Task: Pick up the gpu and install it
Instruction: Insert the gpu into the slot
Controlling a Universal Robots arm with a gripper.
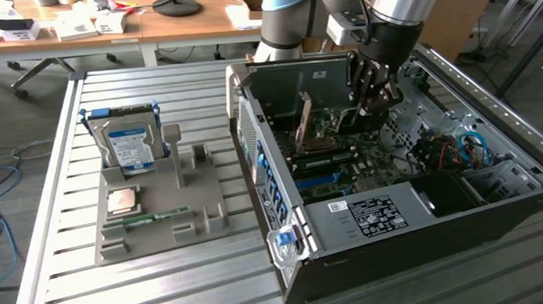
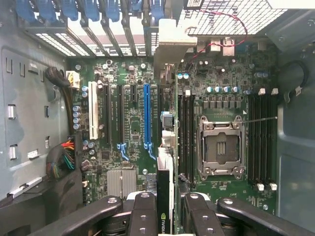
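The gpu [image 2: 165,172] shows edge-on in the wrist view as a thin card with a logo on its rim, running up to its silver bracket [image 2: 170,44] at the case's rear wall. My gripper [image 2: 167,204] is shut on the card, with one black finger [image 2: 143,211] on each side. The card stands upright over the green motherboard [image 2: 130,128], between the blue slot [image 2: 146,118] and the memory slots. In the exterior view, the gripper [image 1: 366,110] reaches down into the open computer case [image 1: 375,209], and the gpu's bracket [image 1: 304,119] stands upright beside it. Whether the card is seated in a slot cannot be told.
A grey holder tray [image 1: 164,211] on the slatted table, at the exterior view's left, carries the blue-labelled hard drive [image 1: 129,144], a small chip [image 1: 124,199] and a green memory stick [image 1: 155,217]. Inside the case are the processor socket [image 2: 220,147] and coloured cables [image 1: 464,150].
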